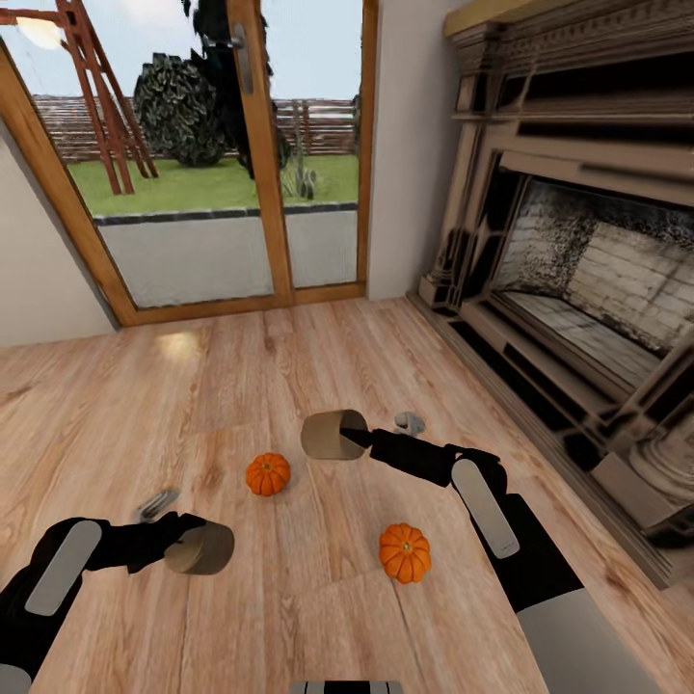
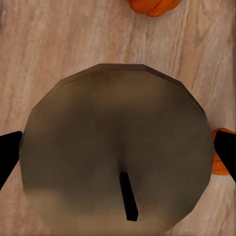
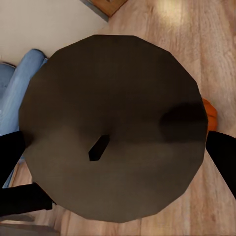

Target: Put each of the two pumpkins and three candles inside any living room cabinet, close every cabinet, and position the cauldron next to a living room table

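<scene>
2 pumpkins lie on the wooden floor (image 1: 145,405) between the robot's arms: one pumpkin (image 1: 267,474) farther and to the left, the other pumpkin (image 1: 405,552) nearer and to the right. A fireplace (image 1: 578,280) stands along the right wall. Glass doors (image 1: 222,154) lie ahead, with a garden behind them.
</scene>
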{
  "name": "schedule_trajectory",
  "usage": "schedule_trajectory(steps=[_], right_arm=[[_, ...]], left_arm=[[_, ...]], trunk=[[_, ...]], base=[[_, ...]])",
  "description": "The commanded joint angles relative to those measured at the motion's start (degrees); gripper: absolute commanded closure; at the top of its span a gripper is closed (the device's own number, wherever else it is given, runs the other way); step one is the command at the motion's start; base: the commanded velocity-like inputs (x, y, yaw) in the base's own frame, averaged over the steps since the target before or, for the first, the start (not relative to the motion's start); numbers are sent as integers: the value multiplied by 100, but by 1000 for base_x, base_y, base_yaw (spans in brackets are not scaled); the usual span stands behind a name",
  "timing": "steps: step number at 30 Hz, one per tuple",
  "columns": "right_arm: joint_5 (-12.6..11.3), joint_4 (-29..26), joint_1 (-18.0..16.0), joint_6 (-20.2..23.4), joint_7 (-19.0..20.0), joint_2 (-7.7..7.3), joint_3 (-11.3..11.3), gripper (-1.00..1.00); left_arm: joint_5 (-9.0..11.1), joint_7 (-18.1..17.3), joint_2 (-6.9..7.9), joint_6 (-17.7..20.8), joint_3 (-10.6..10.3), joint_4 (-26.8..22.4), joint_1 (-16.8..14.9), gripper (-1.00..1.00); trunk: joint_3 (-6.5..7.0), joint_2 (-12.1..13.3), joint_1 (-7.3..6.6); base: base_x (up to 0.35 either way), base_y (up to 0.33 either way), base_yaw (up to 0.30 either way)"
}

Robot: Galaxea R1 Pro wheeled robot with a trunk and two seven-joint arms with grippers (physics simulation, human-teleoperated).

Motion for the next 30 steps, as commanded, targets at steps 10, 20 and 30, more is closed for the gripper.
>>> schedule_trajectory(steps=[10,20,30], right_arm=[[6,3,-4,23,21,-12,1,100],[5,7,-4,35,29,-12,1,100],[5,15,-4,25,30,-12,1,100]], left_arm=[[63,56,-4,22,4,-4,-2,100],[58,56,-4,18,4,3,-2,100],[53,56,-13,5,4,43,-2,100]], trunk=[[217,12,-26],[439,25,-52],[660,39,-78]], base=[[-201,0,-208],[-334,0,-286],[-300,0,-289]])
